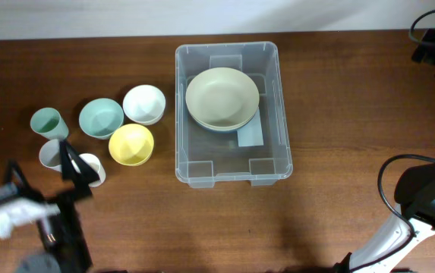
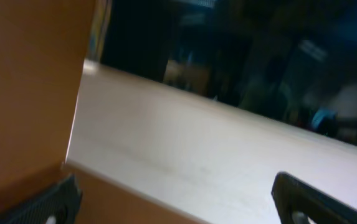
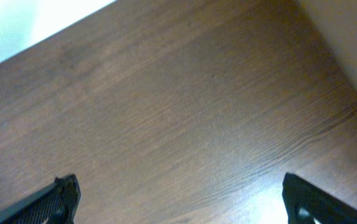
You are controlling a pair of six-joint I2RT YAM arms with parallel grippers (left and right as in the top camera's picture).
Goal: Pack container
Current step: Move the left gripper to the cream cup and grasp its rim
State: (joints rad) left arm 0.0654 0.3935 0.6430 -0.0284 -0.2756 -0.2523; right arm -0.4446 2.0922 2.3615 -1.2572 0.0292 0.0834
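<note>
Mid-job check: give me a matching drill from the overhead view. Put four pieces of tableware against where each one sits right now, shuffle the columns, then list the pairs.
Things
1. yellow bowl
2. white bowl
3. teal cup
4. beige plate

Places
A. inside the container
B. leftmost piece in the overhead view
C. the bowl closest to the container's left wall
D. lowest of the three bowls in the overhead view

Pairs: 1-D, 2-C, 3-B, 4-A
</note>
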